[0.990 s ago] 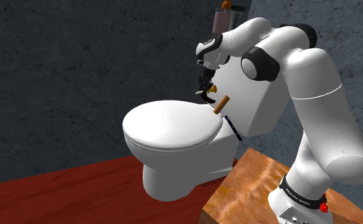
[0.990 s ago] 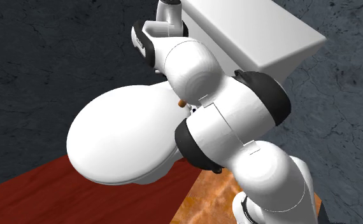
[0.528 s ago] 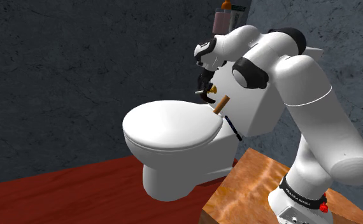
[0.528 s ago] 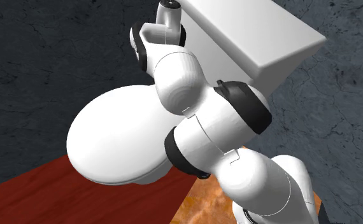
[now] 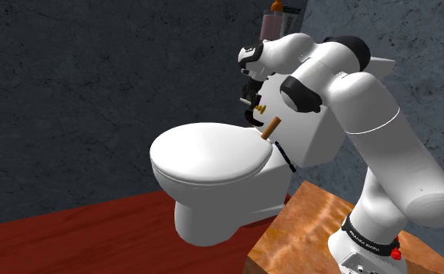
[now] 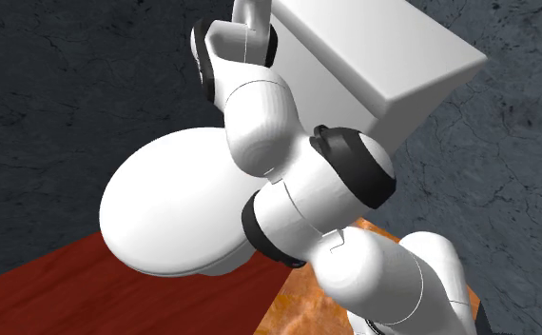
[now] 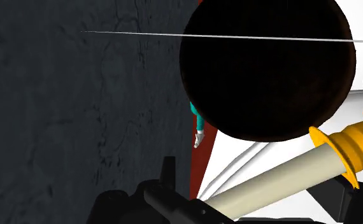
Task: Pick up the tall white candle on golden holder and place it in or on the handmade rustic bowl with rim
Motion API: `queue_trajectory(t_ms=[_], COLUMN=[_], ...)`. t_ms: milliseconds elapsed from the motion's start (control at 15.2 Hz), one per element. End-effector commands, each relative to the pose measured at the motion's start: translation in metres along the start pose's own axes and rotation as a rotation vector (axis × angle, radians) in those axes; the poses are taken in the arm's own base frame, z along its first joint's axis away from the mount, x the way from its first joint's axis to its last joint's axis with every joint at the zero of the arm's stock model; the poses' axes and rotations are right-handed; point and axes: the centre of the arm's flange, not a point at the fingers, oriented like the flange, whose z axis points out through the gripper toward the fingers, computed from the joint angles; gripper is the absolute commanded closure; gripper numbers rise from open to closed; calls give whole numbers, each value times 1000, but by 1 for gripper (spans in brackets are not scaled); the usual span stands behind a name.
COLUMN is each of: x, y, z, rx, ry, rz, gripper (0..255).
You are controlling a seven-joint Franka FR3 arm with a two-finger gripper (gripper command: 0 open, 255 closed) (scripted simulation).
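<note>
The candle (image 7: pixel 282 175) is a cream stick in a golden holder (image 7: pixel 352 143). It lies slanted between my gripper's (image 7: pixel 260 194) two black fingers, which stand apart, just in front of the round dark bowl (image 7: pixel 266 67). I cannot tell whether the fingers touch it. In the shoulder view the gripper (image 5: pixel 249 100) hangs by the toilet tank behind the seat. Under it show a speck of the golden holder (image 5: pixel 253 112) and the bowl's dark rim (image 5: pixel 257 119). The arm hides all of this in the second exterior view.
A white toilet with its lid (image 5: pixel 205 156) down stands on a red floor (image 5: pixel 72 233), its tank (image 6: pixel 374 57) against the dark wall. A brown cylinder (image 5: pixel 270 127) and a thin dark stick (image 5: pixel 285 157) lie beside the bowl. Bottles (image 5: pixel 272 23) stand on the tank.
The fingers have spread apart and the hand has risen a little off the bowl, and the candle has tilted, its stick end rising too. The elbow has swung toward the shoulder view's left.
</note>
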Motion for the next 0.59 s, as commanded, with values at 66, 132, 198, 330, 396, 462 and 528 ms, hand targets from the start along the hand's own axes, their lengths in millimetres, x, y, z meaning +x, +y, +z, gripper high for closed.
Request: queue_trajectory(t_ms=[66,132,198,330,396,462,528], x=[-48,-48,-48,-48,-48,-48,-48], y=[-15,-15,-15,-15,-15,-15,-15], z=[-36,-36,-36,-36,-36,-36,-36], rx=[50,50,50,50,50,50,50], ry=[-133,-133,-133,-133,-133,-133,-133], rz=[-2,-2,-2,-2,-2,-2,-2], gripper=[0,0,0,0,0,0,0])
